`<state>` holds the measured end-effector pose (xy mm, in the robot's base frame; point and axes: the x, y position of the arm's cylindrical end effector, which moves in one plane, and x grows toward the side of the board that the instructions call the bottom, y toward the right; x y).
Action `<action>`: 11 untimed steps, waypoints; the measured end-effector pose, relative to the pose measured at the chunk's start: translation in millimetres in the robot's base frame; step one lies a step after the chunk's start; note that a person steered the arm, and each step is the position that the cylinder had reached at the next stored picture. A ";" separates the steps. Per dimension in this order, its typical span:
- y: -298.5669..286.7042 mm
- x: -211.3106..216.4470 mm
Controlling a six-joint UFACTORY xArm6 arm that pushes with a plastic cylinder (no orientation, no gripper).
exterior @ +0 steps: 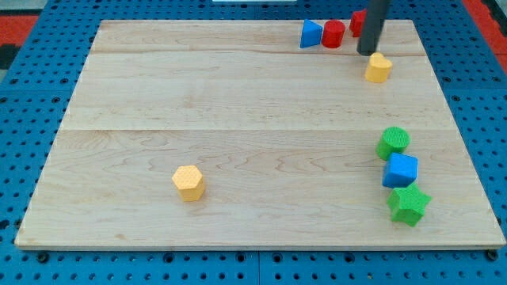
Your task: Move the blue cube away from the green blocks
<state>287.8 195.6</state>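
blue cube (400,170) wedged between green blocks (393,142) | light, rigid, slides | push right face | tip (366,52) far, near top | no jaws

Blue cube (400,170) lies flat on board nr view's right edge, lower half, wedged btwn 2 green blocks: round green cylinder (393,142) touching it above, green star-shaped block (409,205) touching it below. The 3 form a near-vertical column
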 end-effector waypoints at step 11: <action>-36.4 226.4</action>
